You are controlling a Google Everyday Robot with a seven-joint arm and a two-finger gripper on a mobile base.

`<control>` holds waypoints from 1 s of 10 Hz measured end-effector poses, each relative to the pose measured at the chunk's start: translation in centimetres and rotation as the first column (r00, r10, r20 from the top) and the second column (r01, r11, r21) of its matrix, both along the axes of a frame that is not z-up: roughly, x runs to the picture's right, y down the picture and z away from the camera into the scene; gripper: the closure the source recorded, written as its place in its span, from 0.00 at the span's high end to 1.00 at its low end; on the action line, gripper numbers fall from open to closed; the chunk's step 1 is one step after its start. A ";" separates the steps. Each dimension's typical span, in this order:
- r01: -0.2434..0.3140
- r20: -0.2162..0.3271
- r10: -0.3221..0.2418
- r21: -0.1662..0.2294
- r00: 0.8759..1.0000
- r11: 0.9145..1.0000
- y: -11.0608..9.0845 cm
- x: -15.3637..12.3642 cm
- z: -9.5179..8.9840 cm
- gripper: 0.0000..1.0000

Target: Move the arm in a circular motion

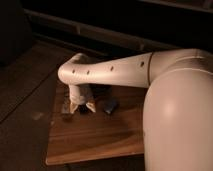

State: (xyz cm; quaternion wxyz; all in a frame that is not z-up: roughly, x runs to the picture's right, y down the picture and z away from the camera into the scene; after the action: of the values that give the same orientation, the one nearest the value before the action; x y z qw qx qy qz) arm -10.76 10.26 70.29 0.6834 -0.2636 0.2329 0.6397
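The arm [115, 70] is a thick cream-white tube with a row of small dark holes. It comes in from a big rounded segment [175, 115] at the right, runs left, and bends down at a rounded joint [70, 72]. Its gripper [82, 107] points down well above the wooden table [95, 137], near the table's far left part. The two pale fingertips [74, 106] stand apart with a dark gap between them, and nothing shows in that gap.
A small blue object [110, 105] lies on the table just right of the gripper. A small brownish object [66, 108] lies just left of it. Dark floor surrounds the table, and dark shelving runs along the back.
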 end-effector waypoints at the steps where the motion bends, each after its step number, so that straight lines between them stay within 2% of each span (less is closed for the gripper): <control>1: 0.000 0.000 0.000 0.000 1.000 1.000 0.0 0.0 0.0 0.65; 8: 0.000 -0.001 0.000 0.001 1.000 1.000 0.0 0.0 0.0 0.65; 9: -0.001 -0.002 0.001 0.006 1.000 1.000 -0.2 0.1 0.0 0.65; 10: -0.001 -0.006 0.001 0.029 1.000 1.000 -0.8 0.3 0.1 0.65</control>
State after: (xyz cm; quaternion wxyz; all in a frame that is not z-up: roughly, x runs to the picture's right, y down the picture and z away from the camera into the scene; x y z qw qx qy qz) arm -10.51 9.48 70.35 0.6862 -0.2520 0.2254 0.6441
